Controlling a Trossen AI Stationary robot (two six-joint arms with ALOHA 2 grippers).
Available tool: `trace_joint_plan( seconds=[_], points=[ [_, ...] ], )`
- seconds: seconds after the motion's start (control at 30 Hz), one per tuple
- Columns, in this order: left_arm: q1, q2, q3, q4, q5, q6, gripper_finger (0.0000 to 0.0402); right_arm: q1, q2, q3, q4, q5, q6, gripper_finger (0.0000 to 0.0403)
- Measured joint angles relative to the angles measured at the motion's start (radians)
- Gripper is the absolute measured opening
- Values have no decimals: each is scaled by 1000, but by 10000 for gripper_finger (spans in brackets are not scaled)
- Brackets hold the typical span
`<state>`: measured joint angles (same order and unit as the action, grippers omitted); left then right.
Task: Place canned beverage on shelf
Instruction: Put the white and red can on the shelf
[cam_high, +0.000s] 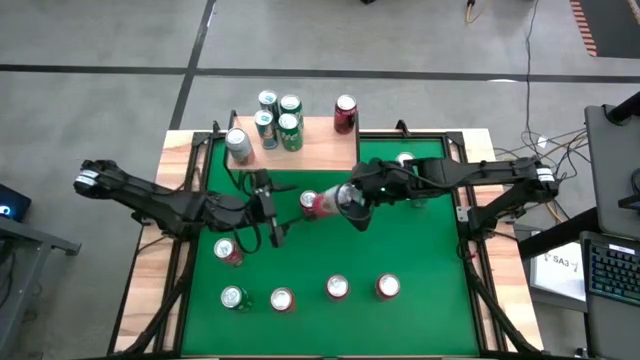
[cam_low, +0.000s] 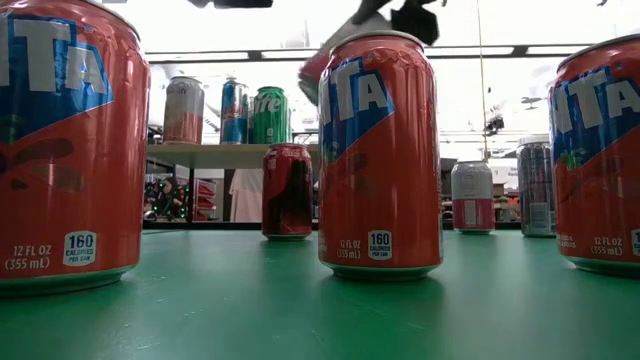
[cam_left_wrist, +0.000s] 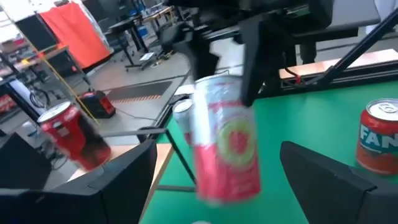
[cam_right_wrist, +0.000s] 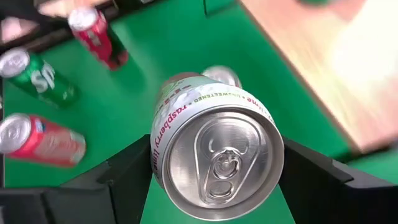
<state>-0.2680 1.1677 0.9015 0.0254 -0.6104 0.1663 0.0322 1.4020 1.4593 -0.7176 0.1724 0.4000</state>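
Observation:
The shelf (cam_high: 322, 150), a light-wood board, stands at the table's far edge and carries several cans (cam_high: 278, 120). My right gripper (cam_high: 338, 201) is shut on a red-and-white canned beverage (cam_high: 316, 204) above the table's middle, just near of the shelf. The can's silver top (cam_right_wrist: 219, 165) faces the right wrist camera. My left gripper (cam_high: 274, 214) is open, a little to the left of that can and pointing at it. Its fingers (cam_left_wrist: 127, 174) stand apart and touch nothing. My right gripper pinches the can's two opposite sides (cam_right_wrist: 278, 163) between its two fingers, near the top end. The fingers come from the table's right, slanting down, and lie along the can. The can is lifted clear of the table, its bottom end pointing down and toward the left arm.
Several upright cans stand on the green table: a row near the front edge (cam_high: 337, 288), one at the left (cam_high: 228, 250), and one under the right arm (cam_high: 405, 160). In the low view orange cans (cam_low: 380, 150) stand close to the camera. Black frame rails line the table's sides.

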Motion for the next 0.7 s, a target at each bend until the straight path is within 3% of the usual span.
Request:
trace_joint_plan(
  seconds=[0.53, 0.7],
  points=[
    [16, 180, 34, 61, -67, 53, 326, -2, 41, 0, 177, 15, -130, 281],
    [18, 213, 35, 53, -179, 43, 326, 0, 41, 0, 203, 14, -136, 281]
  ],
)
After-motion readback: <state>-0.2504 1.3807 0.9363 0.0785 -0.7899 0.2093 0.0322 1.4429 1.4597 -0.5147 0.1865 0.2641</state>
